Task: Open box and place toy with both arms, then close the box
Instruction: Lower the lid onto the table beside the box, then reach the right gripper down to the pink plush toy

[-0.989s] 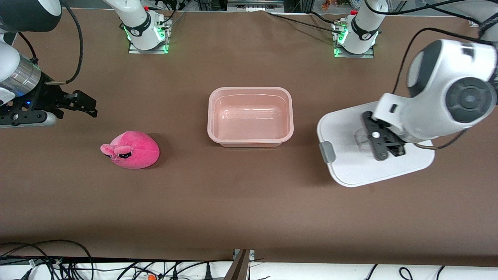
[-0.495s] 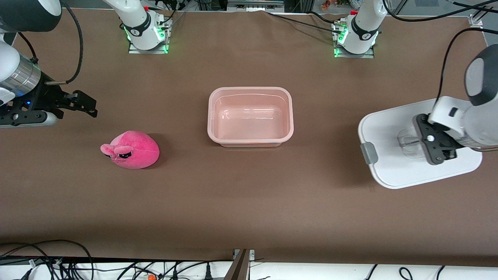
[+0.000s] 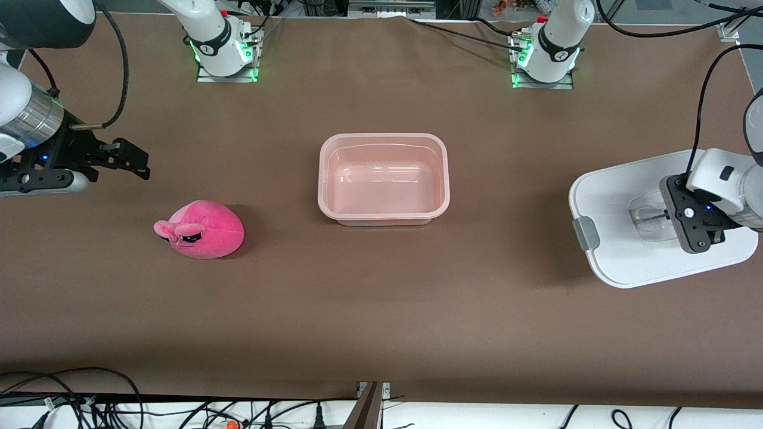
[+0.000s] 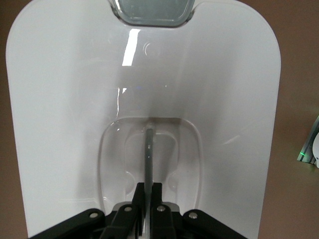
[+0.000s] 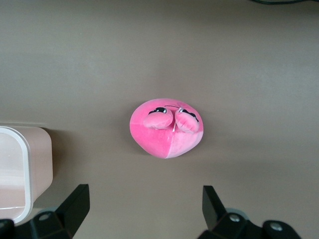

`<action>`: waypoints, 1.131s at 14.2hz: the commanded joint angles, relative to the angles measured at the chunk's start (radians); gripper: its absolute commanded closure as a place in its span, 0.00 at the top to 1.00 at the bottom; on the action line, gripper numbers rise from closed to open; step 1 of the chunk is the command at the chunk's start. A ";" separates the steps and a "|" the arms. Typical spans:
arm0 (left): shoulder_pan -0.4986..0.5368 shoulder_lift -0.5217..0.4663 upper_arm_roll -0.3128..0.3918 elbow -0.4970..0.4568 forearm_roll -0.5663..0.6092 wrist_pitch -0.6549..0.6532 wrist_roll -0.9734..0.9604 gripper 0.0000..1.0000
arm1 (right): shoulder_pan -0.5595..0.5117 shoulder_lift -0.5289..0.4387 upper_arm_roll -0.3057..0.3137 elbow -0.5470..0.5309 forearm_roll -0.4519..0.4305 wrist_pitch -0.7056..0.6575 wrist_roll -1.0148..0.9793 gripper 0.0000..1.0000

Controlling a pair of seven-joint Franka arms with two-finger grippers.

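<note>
Left gripper [image 3: 672, 217] was pinched on lid [image 3: 614, 196] handle, held off the opened box [image 3: 383, 215]. Right gripper [image 5: 144, 209], spread, hung over toy [image 3: 202, 231]; placing and closing remained.

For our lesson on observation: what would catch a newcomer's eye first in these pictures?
The pink toy on the brown table toward the right arm's end, with the open right gripper nearby. Mid-table stands the open box. At the left arm's end, the left gripper is shut on the white lid by its handle.
</note>
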 commanded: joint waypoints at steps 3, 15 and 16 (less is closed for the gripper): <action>0.000 0.000 -0.006 0.015 0.033 -0.016 0.021 0.00 | 0.003 -0.007 0.007 0.005 0.001 0.000 0.000 1.00; 0.000 0.002 -0.006 0.015 0.033 -0.016 0.022 0.00 | 0.015 0.165 0.008 0.005 -0.060 0.051 -0.064 1.00; 0.000 0.002 -0.006 0.015 0.033 -0.016 0.022 0.00 | 0.017 0.213 0.008 0.004 -0.060 0.063 -0.064 1.00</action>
